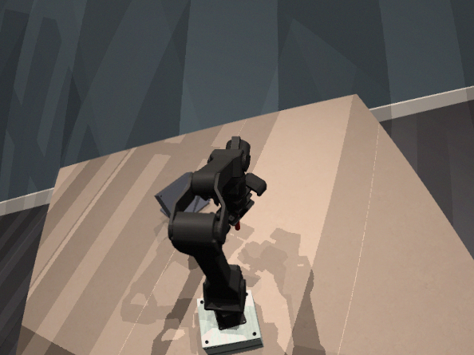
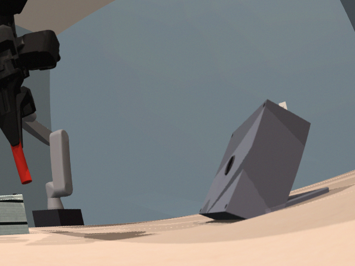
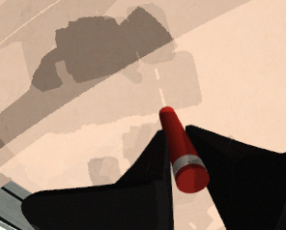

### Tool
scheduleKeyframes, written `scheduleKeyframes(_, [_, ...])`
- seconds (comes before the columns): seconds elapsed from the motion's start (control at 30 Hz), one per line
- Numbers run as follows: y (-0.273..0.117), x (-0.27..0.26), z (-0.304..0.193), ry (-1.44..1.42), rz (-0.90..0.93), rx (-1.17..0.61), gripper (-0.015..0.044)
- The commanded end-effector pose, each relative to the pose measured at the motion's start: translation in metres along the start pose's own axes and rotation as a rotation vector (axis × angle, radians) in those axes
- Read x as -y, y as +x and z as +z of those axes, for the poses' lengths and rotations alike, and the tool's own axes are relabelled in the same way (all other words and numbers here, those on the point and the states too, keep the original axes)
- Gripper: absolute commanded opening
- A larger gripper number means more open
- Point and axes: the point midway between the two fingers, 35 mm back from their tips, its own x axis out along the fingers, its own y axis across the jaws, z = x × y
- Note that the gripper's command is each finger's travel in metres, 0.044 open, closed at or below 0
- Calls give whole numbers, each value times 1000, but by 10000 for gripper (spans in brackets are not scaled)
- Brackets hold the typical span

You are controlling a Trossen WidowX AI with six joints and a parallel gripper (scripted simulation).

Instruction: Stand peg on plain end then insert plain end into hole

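Observation:
The red peg (image 1: 238, 226) (image 2: 21, 164) (image 3: 180, 143) is held in the air above the table, its plain end pointing down and slightly tilted in the exterior view. Its pale band (image 3: 188, 162) is at the upper end, close to the wrist camera. My gripper (image 1: 235, 219) (image 2: 17, 144) (image 3: 174, 133) is shut on the peg, one finger on each side. The grey sloped panel (image 1: 174, 192) (image 2: 273, 161) stands on the table, apart from the peg. Its dark hole (image 2: 229, 165) is empty in the exterior view; the arm partly hides the panel in the top view.
The arm's pale base plate (image 1: 231, 334) (image 2: 12, 214) is bolted at the near side of the table (image 1: 383, 254). A grey arm-like shape (image 2: 60, 164) on a dark block (image 2: 70, 217) stands in the background of the exterior view. Shadows cross the table.

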Motion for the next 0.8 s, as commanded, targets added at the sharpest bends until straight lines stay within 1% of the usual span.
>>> scheduleKeyframes(0.0, [5, -1, 4, -25, 0, 29, 0])
scheduleKeyframes(0.77, [17, 4, 34, -161, -60, 223, 0])
